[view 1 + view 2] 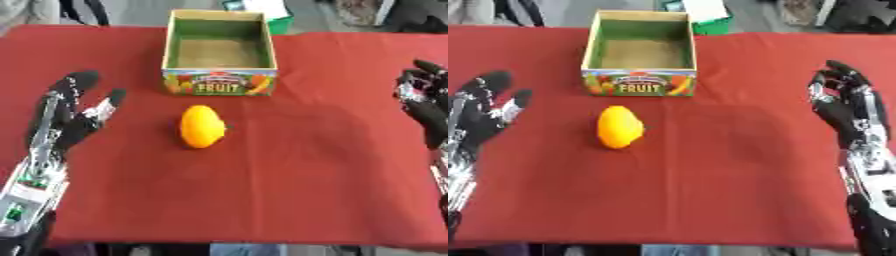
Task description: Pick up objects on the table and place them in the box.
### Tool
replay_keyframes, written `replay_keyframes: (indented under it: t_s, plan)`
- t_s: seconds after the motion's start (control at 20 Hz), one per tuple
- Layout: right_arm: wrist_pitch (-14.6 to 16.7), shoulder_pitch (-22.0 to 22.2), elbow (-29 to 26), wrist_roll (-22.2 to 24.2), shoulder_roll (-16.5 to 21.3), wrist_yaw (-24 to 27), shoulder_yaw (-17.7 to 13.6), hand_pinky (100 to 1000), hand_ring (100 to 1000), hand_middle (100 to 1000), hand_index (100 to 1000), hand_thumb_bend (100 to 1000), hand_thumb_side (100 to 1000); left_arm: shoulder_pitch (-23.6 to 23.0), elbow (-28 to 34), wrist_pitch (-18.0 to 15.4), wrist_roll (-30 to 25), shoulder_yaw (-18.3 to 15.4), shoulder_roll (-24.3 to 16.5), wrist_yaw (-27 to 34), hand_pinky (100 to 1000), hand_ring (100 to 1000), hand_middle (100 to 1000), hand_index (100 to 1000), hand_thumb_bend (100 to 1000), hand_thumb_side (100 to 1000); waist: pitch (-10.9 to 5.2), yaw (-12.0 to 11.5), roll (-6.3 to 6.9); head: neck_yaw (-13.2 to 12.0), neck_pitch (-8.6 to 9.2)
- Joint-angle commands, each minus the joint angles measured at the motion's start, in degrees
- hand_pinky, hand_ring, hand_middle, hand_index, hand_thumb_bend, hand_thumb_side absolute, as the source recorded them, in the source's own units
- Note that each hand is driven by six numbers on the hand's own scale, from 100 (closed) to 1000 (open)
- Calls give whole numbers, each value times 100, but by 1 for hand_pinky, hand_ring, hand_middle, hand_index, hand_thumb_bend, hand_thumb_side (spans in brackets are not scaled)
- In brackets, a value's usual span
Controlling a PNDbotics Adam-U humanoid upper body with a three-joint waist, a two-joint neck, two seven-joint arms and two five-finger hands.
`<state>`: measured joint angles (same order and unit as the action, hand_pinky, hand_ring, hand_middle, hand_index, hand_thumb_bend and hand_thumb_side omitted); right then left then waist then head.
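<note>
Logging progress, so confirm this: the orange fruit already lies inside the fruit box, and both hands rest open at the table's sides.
Not right. The orange fruit lies on the red cloth in front of the fruit box, which looks empty in the left eye view. The rest holds: the left hand and right hand rest open at the sides.

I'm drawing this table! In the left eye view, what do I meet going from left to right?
Left hand → orange fruit → right hand. The box sits behind the fruit, overlapping it sideways, so I left it out.
</note>
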<state>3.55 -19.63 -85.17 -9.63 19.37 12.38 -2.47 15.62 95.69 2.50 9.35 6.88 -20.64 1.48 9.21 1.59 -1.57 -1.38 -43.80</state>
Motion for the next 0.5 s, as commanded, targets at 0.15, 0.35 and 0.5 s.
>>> replay_keyframes:
  t_s: [0.15,0.35,0.5]
  plan:
    - [12,-55,-138,-3,76,23,-46,650,749,676,808,100,115,123,172,-14,-186,30,-115,-191,1000,843,788,719,780,353,-74,14,8,-2,-32]
    - [13,-55,-139,-3,75,25,-46,650,749,676,808,100,116,142,190,-4,-234,50,-124,-244,1000,843,788,719,778,349,-75,13,11,-1,-32]
    - [12,-53,-138,-4,75,24,-46,650,749,676,808,100,117,164,197,18,-266,81,-145,-303,1000,842,788,719,772,344,-77,14,16,-3,-32]
